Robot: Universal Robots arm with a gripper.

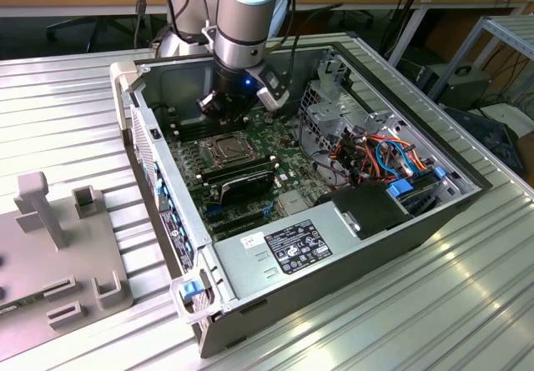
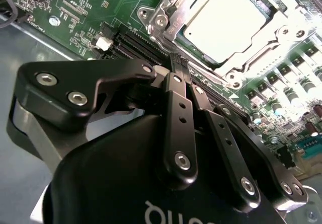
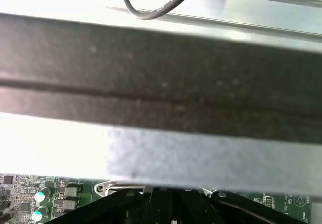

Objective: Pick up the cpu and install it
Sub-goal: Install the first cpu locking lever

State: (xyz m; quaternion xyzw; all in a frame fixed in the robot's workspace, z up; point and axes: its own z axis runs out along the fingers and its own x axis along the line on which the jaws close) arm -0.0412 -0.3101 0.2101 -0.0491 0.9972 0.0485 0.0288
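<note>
The cpu (image 2: pixel 226 20), a flat square chip with a pale silver top, lies in the motherboard socket inside the hinged metal frame (image 2: pixel 166 10). In the exterior view the cpu (image 1: pixel 225 147) shows as a small grey square on the green board. My black gripper (image 2: pixel 177 63) hangs just beside the socket's edge, above the board. Its two slim fingers (image 2: pixel 173 108) are pressed together, shut, with nothing between them. From the exterior view the gripper (image 1: pixel 225 111) stands a little behind the socket, inside the open computer case.
The case's metal walls (image 1: pixel 150 137) ring the board. Long black memory modules (image 1: pixel 242 179) lie in front of the socket. A drive cage with coloured cables (image 1: pixel 375 150) and a power supply (image 1: pixel 292 246) fill the exterior view's right. A grey fixture (image 1: pixel 58 238) stands outside on the table.
</note>
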